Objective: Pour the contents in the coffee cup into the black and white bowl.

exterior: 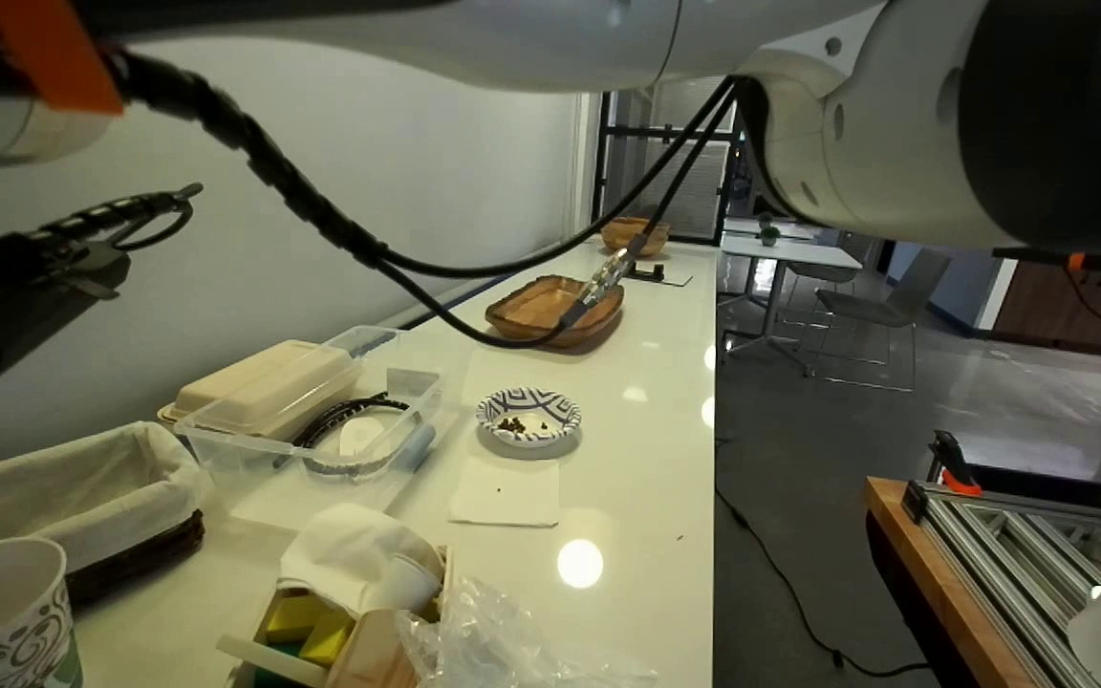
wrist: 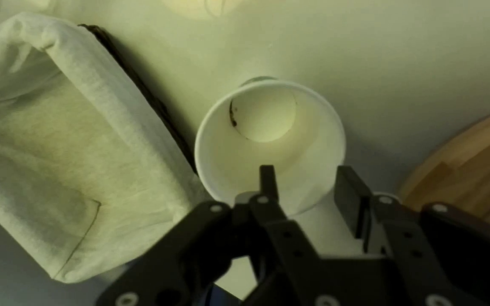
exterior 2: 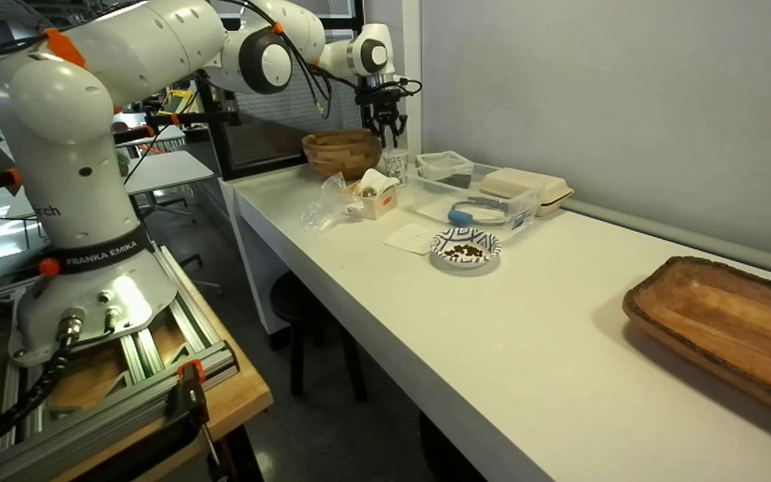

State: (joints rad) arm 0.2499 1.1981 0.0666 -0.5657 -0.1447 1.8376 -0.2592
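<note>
Along a plain wall (exterior 2: 600, 100) runs a white counter (exterior 2: 546, 335). Above it the end effector (wrist: 306, 174) has its fingers (wrist: 351, 193) apart, one over the mouth of the coffee cup (wrist: 270, 146), the other by its rim; contact cannot be told. Only the wrist view reaches the cup's base, where dark specks (wrist: 232, 121) show. A cloth-lined basket (wrist: 111, 121) sits just beside it; in an exterior view the cup stands upright near a wooden bowl (exterior 2: 342, 155). Only the exterior views include the black and white bowl (exterior 2: 464, 235), well apart from the cup, holding small dark pieces (exterior 2: 464, 252), just beside a napkin (exterior: 503, 497).
</note>
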